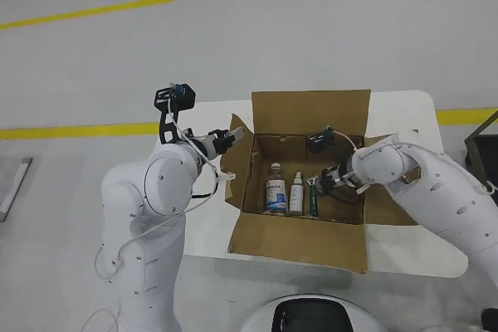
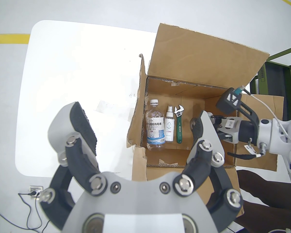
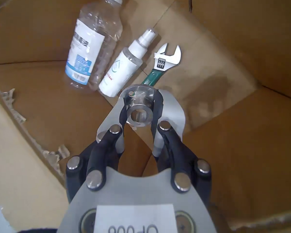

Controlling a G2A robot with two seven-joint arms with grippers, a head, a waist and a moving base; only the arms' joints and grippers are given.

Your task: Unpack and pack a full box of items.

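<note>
A clear bottle (image 3: 92,39), a white spray bottle (image 3: 122,71) and a green-handled wrench (image 3: 160,66) lie flat side by side on the floor of the open cardboard box (image 1: 303,241). Their long axes are parallel, with caps and wrench head pointing at the far wall, away from the robot. Just over the wrench handle, the right gripper (image 3: 140,110) is clamped on a short metal collar (image 3: 135,95), bore facing the wrist camera. The left gripper (image 2: 138,112) hangs spread wide above the white table (image 2: 75,73), beside the box's left flap.
</note>
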